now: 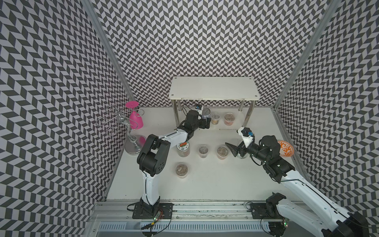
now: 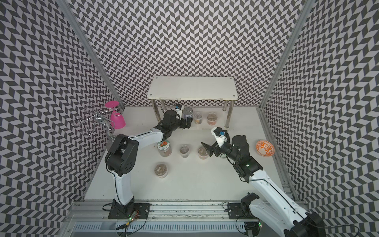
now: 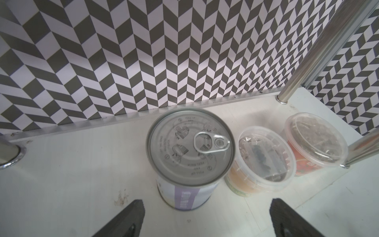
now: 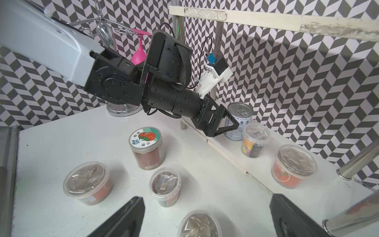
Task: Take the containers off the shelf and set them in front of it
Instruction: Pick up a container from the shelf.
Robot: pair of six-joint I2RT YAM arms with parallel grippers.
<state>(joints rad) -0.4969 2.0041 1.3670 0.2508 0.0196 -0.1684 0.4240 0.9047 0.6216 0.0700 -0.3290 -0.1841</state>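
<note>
The white shelf (image 1: pixel 213 88) stands at the back wall. Three containers sit in a row on its lower tier (image 4: pixel 225 151): a silver pull-tab can (image 3: pixel 190 147), a clear tub (image 3: pixel 264 156) with a yellow label and a clear tub (image 3: pixel 313 141) with a red label. My left gripper (image 3: pixel 207 202) is open just in front of the can, not touching it. On the table before the shelf stand a teal-orange-lidded jar (image 1: pixel 183 148) and three clear tubs (image 1: pixel 203 150) (image 1: pixel 222 151) (image 1: pixel 181 169). My right gripper (image 1: pixel 233 150) hovers open beside the rightmost tub, holding nothing.
A pink goblet (image 1: pixel 135 120) hangs upside down on a silver wire stand (image 1: pixel 121 123) at the left wall. An orange-patterned dish (image 1: pixel 286 148) lies by the right wall, behind my right arm. Chrome shelf legs (image 3: pixel 320 51) flank the lower tier.
</note>
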